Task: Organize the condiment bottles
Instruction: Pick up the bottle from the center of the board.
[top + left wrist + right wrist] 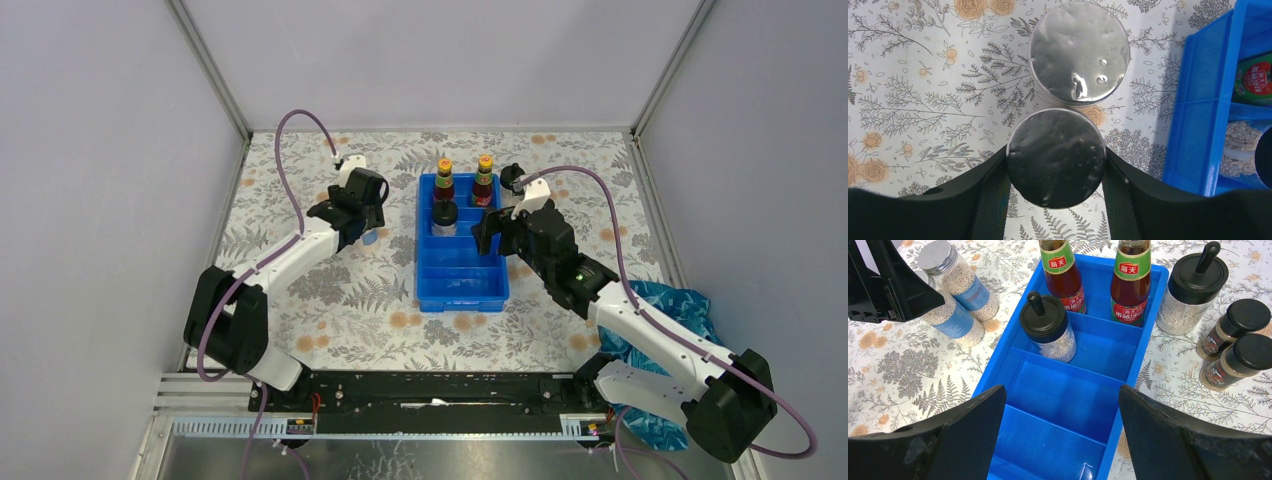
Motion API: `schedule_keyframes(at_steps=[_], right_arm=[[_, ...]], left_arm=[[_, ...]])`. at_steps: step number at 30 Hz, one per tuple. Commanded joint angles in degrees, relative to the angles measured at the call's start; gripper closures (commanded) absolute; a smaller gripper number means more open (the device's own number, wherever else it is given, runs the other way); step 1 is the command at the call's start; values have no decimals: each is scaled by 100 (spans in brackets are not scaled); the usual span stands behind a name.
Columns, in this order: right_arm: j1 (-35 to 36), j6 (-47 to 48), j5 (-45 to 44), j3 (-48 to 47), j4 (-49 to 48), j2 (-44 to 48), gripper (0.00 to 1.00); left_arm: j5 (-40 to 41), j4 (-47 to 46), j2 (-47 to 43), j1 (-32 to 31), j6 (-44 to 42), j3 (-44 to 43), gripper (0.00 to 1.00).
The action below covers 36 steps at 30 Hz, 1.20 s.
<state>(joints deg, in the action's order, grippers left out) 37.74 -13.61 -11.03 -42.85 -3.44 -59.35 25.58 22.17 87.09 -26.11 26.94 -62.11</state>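
Note:
My left gripper is shut on a silver-lidded jar standing on the table, left of the blue tray. The second silver-lidded jar stands just beyond it. Two dark red bottles stand in the tray's far compartment. One clear black-capped bottle stands in the second compartment. The other clear bottle and two short dark jars stand on the table right of the tray. My right gripper is open and empty above the tray's empty near compartments.
The table has a floral cloth and grey walls at the left, back and right. A crumpled blue plastic bag lies by the right arm's base. The tray's blue wall is close on the right of the left gripper.

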Motion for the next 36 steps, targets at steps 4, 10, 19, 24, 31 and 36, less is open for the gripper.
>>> schedule_keyframes(at_steps=[4,10,19,24,31,36], right_arm=[[-28,-41,-61,-4,-157,82,10],[-29,-28,-71,-39,-138,73,10],[-24,-53,-98,-74,-135,55,10],[-29,-63,-116,-79,-141,33,10],[-29,-41,-249,-91,-111,13,10],[-25,-32,-433,-109,-25,49,10]], left_arm=[[175,-294,-63,-26,147,183,57],[203,-282,-207,-26,219,314,77],[354,-244,-585,-26,251,486,100],[385,-244,-765,-26,222,500,100],[356,-134,-1023,-76,205,440,100],[285,49,-1305,-184,194,378,100]])
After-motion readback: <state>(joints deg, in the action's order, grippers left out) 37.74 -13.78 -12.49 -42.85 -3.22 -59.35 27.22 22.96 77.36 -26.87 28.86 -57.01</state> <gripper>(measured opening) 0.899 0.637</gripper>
